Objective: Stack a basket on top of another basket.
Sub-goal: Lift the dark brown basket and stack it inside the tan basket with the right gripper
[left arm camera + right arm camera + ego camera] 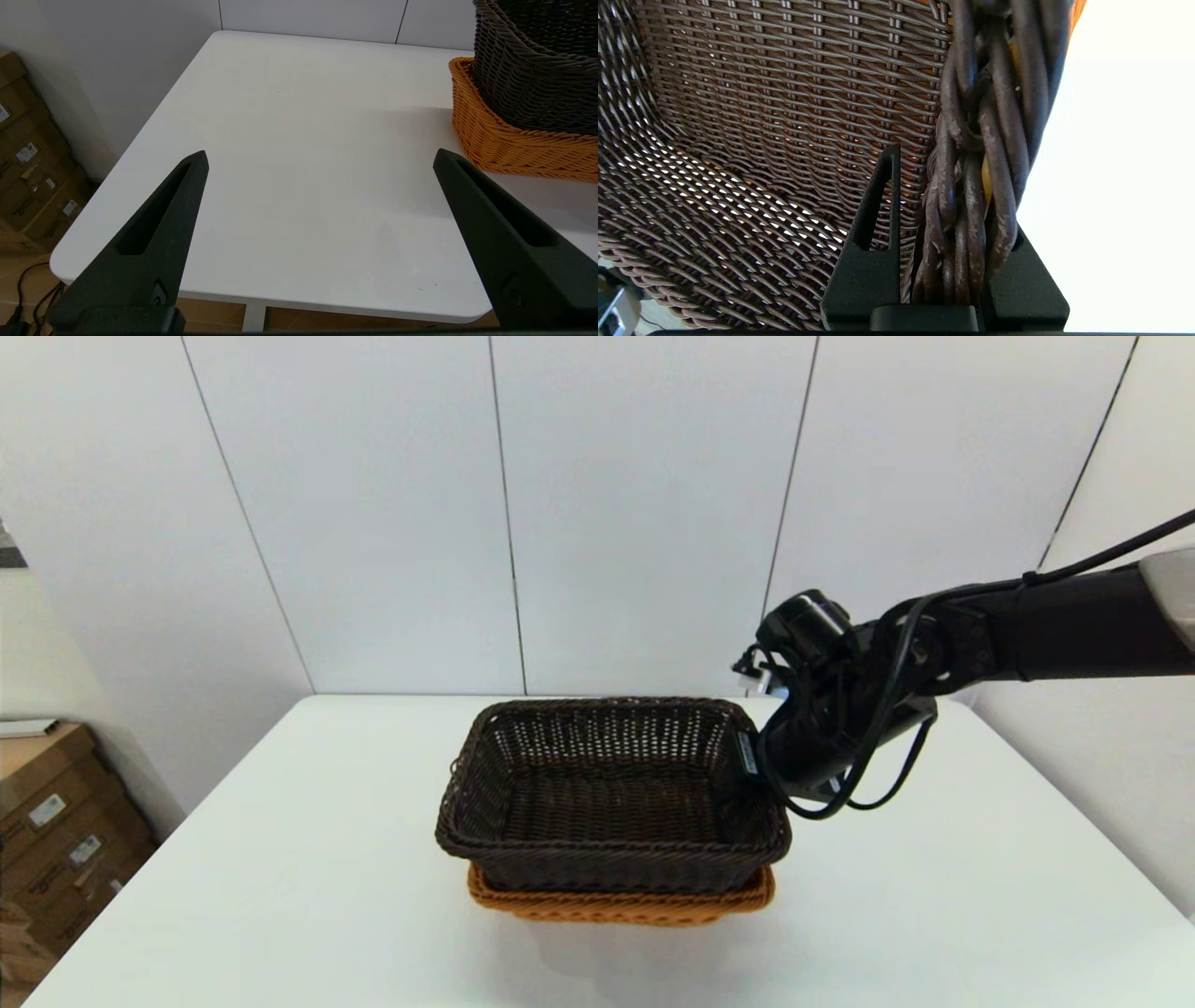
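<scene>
White wall panels stand behind a white bench (280,859), with cardboard boxes (56,821) on the floor off its left side.

On the right gripper (945,261), the fingers (878,210) are closed on the rolled rim of the dark brown basket (611,793): the right wrist view shows one finger inside against the open-weave wall and the other outside, the braided rim pinched between them. In the head view that grip sits on the basket's right-hand short side, near the middle of the rim.

The dark basket sits nested in the orange-tan basket (621,901), whose braided rim shows along the near edge and at the right corner beneath it. From the left wrist view the dark basket's lower part is sunk into the orange one, and the two look roughly aligned. I judge the stacking itself to be as good as done; what remains is to let go of the rim and take the arm clear, and whether the dark basket is fully seated I cannot tell.

The right arm reaches in from the right, well above the bench, its wrist bent downward so the gripper meets the rim from above.

The left gripper (320,158) is idle, fingers spread wide and holding nothing, raised above the near left of the bench, well apart from the baskets.
</scene>
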Action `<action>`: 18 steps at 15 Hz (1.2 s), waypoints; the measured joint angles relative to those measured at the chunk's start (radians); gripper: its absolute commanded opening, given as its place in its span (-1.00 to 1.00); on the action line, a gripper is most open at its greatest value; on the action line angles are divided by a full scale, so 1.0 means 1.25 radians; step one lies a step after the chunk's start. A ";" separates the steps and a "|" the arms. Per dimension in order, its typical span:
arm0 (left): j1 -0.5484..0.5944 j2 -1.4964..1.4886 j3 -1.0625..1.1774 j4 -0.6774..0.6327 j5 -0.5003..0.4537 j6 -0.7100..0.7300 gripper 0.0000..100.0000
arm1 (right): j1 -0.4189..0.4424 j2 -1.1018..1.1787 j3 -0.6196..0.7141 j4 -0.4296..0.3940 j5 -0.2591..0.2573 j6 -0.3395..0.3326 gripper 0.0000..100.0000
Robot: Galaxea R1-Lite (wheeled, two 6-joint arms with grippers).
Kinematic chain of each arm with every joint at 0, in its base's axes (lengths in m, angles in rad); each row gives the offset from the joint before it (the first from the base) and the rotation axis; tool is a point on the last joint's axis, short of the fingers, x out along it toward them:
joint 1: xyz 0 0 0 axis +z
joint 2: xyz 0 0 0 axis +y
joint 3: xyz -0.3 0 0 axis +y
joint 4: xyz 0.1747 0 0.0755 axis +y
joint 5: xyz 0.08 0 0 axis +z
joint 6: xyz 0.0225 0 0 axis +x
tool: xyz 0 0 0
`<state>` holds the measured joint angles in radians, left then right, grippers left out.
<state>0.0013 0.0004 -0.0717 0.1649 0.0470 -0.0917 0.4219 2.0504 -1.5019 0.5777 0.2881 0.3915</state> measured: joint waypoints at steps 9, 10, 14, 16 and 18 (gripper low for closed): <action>0.000 0.000 0.000 0.000 0.000 0.000 1.00 | -0.010 0.021 0.009 -0.029 0.000 -0.002 -1.00; 0.000 0.000 0.000 0.000 0.000 0.001 1.00 | -0.012 0.023 0.009 -0.038 0.002 -0.002 -1.00; 0.000 0.000 0.000 0.000 0.000 0.001 1.00 | -0.020 0.025 0.009 -0.043 0.005 -0.002 -1.00; 0.000 0.000 0.000 0.000 0.000 0.000 1.00 | -0.027 0.025 0.009 -0.043 0.024 -0.005 1.00; 0.000 0.000 0.000 0.000 0.000 0.001 1.00 | -0.034 0.025 0.009 -0.044 0.030 -0.017 1.00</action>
<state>0.0013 0.0004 -0.0717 0.1645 0.0466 -0.0909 0.3800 2.0815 -1.4909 0.5232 0.3255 0.3704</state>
